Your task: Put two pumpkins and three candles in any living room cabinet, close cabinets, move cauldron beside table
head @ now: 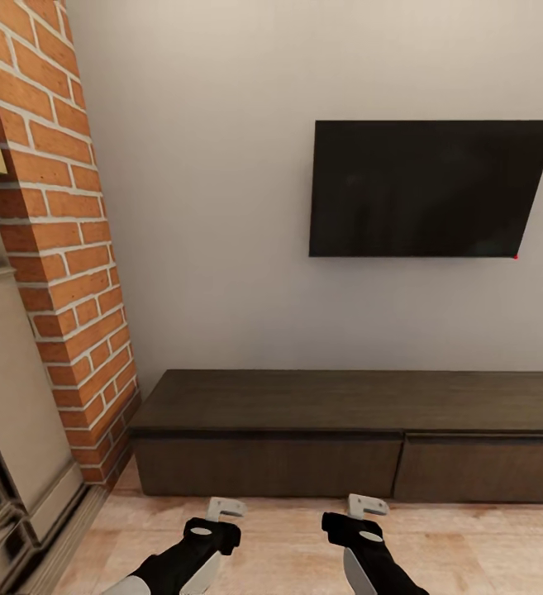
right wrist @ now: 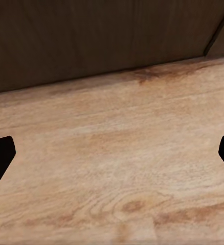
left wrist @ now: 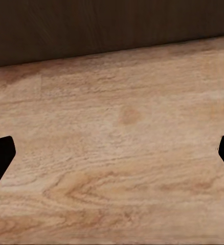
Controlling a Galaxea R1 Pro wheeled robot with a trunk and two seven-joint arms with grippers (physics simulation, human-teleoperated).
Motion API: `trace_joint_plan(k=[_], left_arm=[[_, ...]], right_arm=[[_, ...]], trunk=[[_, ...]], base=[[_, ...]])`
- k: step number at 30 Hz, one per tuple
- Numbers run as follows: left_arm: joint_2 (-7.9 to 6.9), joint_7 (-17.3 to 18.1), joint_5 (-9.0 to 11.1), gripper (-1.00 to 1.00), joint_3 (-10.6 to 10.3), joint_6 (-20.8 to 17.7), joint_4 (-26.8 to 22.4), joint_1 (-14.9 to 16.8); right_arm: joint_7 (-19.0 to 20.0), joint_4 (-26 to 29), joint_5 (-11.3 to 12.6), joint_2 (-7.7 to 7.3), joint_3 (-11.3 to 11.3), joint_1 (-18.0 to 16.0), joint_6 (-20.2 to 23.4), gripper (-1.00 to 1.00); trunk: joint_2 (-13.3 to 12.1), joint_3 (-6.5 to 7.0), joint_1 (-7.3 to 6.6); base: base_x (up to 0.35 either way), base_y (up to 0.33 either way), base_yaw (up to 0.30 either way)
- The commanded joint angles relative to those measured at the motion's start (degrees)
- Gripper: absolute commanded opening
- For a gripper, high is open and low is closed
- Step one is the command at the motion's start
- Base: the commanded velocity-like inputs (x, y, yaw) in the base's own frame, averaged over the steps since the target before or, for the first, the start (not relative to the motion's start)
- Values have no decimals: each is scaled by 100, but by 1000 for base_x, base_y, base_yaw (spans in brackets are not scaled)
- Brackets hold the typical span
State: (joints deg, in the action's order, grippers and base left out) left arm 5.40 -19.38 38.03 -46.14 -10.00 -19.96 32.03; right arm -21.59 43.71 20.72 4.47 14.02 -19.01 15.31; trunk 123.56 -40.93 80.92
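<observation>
I face the closed cabinet (head: 354, 446) under a wall TV (head: 428, 188), my left gripper (left wrist: 112, 153) wide, right gripper (right wrist: 112, 153) wide, both empty above wooden floor (head: 304, 537), brick column (head: 64, 248) left.

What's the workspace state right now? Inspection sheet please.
Surface: wood floor, bare in front of the cabinet.
Job's things: cabinet, both visible front panels closed, top bare.
Clutter: nothing seen.
Grippers: left gripper and right gripper open, holding nothing, low over the floor just short of the cabinet.
Cables: nothing seen.
Surroundings: TV on the wall above the cabinet; brick column and fireplace at left.
</observation>
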Motion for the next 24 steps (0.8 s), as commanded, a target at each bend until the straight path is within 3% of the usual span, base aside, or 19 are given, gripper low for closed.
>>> trace_joint_plan(k=[1,7,9,13,23,24], left_arm=[[-4,-42,68,100,-45,-74,-21,5],[-10,-1,801,100,-49,-253,-30,7],[-10,6,918,100,-51,-270,-13,11],[-8,8,1029,100,-54,-297,9,12],[-13,9,1089,100,-53,-320,9,14],[-13,8,1090,100,-53,-320,13,13]], right_arm=[[-47,10,45,-5,22,-4,21,100],[-35,73,46,-12,23,-6,255,100],[-30,147,46,-18,22,-6,400,100],[-29,243,46,-12,22,-3,516,100],[-40,378,101,7,32,-4,573,100],[-36,393,117,9,37,-6,743,100]], trunk=[[-38,12,-23],[-279,120,-155],[-359,156,-199],[-520,227,-287],[-921,407,-507],[-961,425,-529]], base=[[-5,0,0],[-1,0,0],[0,0,0],[0,0,0],[0,0,0],[0,0,0]])
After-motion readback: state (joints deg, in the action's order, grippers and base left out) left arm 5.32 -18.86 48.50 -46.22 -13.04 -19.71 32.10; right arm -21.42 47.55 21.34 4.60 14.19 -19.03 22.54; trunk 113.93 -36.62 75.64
